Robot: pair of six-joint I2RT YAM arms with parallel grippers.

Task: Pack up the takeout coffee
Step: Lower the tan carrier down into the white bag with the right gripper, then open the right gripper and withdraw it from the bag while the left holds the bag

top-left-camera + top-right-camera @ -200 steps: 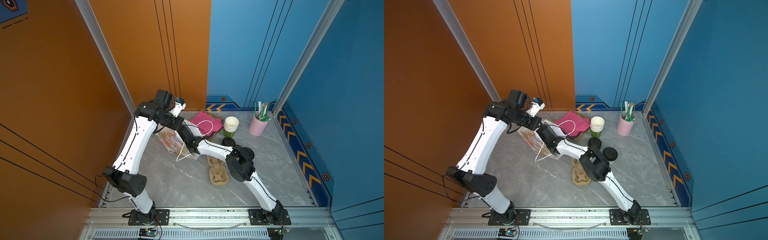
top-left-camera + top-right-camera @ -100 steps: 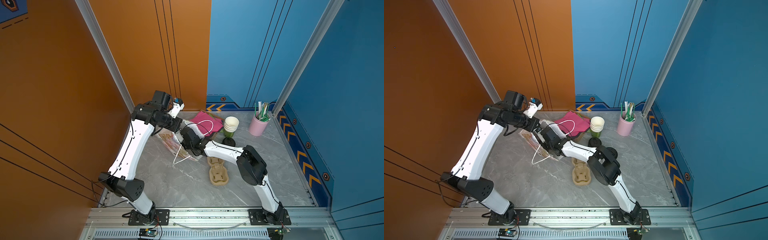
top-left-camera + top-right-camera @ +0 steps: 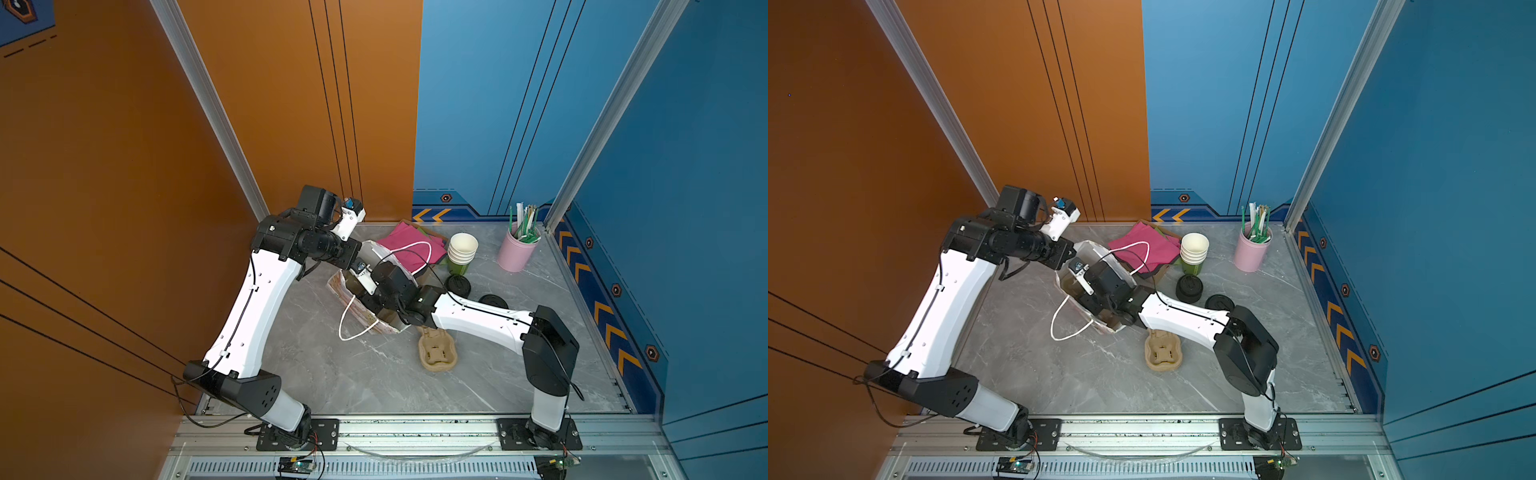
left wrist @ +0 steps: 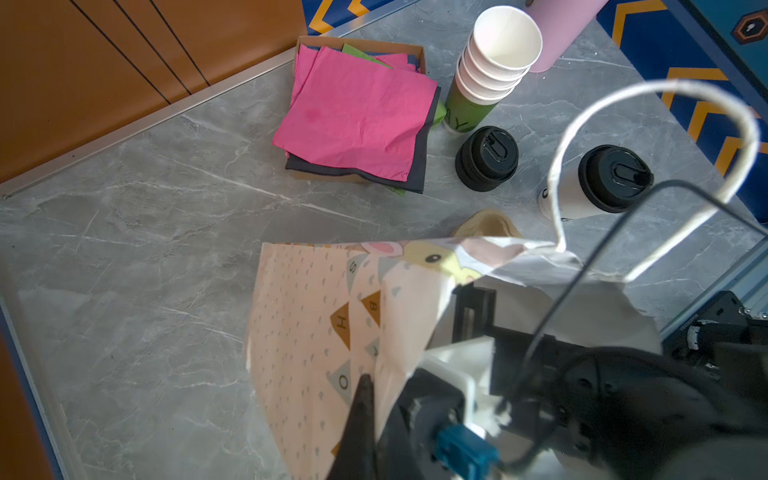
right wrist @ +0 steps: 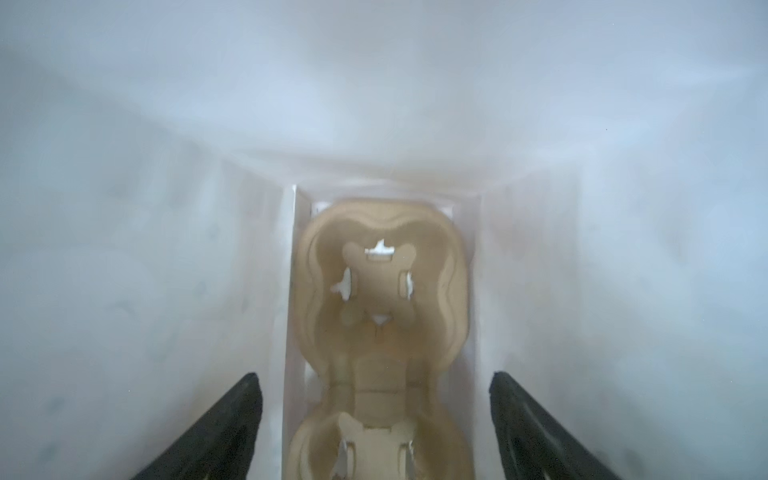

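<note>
So the right gripper [image 5: 374, 376] is down inside the paper bag [image 4: 307, 299] holding nothing, and the takeout coffee [image 4: 594, 187] sits outside the bag.

Right jaws are spread wide, with the black fingers [image 5: 232, 415] close to the bag's inner walls on either side. A brown cup carrier [image 5: 382, 291] lies flat on the bag's bottom between them. They aren't clamping it, and I can't tell if they brush it. The left gripper [image 4: 365, 395] is pinched tight on the bag's rim, with the patterned wall against its finger. The coffee, a white cup with a dome lid, stands on the table beyond the bag's looped white handle [image 4: 673, 85]. In both top views its black lid [image 3: 493, 300] peeks out right of the bag, behind the right arm.
</note>
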